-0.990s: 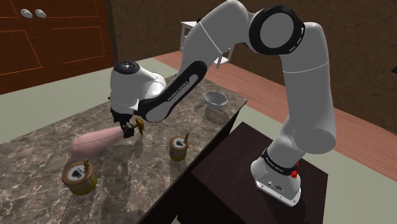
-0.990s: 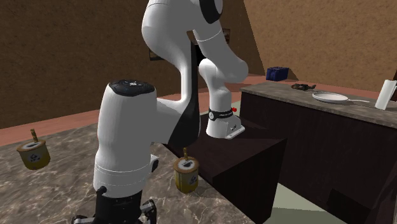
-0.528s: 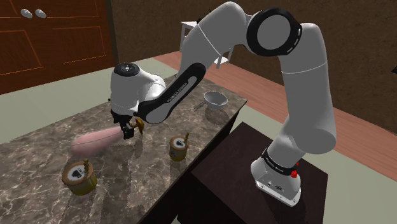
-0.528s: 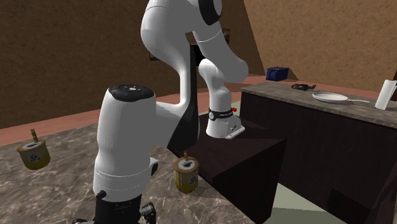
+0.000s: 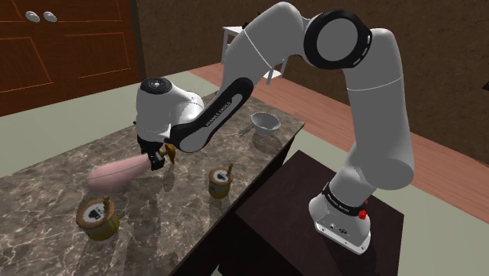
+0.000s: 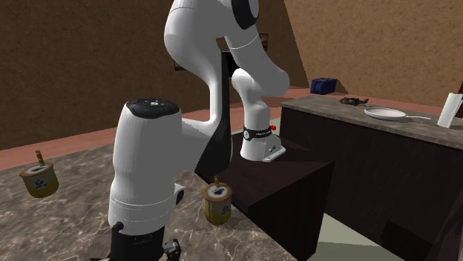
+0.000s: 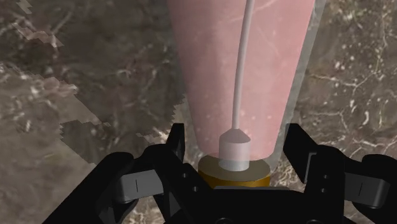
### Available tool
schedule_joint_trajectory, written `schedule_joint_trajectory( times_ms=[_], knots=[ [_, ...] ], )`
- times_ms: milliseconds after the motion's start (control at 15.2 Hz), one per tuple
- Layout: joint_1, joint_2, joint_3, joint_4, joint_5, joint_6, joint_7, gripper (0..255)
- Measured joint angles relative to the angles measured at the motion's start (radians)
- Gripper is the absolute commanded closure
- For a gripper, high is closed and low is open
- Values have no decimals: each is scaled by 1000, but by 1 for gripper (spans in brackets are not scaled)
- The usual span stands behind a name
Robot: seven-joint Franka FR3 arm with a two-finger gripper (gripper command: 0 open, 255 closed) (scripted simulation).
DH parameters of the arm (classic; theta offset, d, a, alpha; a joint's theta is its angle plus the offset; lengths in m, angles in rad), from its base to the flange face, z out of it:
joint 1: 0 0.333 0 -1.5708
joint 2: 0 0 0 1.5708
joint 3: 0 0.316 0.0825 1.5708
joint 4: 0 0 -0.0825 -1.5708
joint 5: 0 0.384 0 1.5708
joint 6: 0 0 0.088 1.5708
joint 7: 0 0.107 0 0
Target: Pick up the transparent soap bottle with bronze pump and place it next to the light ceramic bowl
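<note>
Your gripper [image 7: 234,139] is down over the soap bottle [image 7: 242,70]. Its two black fingers [image 7: 175,141] look to be pinching the thin end of the bottle, right by its bronze pump [image 7: 232,174]. The bottle is see-through and pink inside. It lies on its side on the marble counter [image 5: 47,196], well away from the pale bowl [image 5: 266,122] near the counter's far end. Watch out: you hold only the small end, so the big fat end may droop or swing when you lift. The smooth, sloping side may also slide out of the fingers. Then the bottle could drop and roll off the counter. A little yellow jar [image 5: 222,183] stands between the bottle and the bowl, so a low swing could knock it over. The bowl sits close to the counter's edge, so a bump could push it off. No words show on the bottle. Small white writing runs along the arm [image 5: 220,110], but it is too tiny to read.
</note>
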Motion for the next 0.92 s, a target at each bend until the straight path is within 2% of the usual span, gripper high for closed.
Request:
schedule_joint_trajectory(
  times_ms=[330,924],
  knots=[
    [-6,-12,7,-3,8,-8,-7,255],
    [-41,-97,58,-18,68,-78,-58,255]
  ],
)
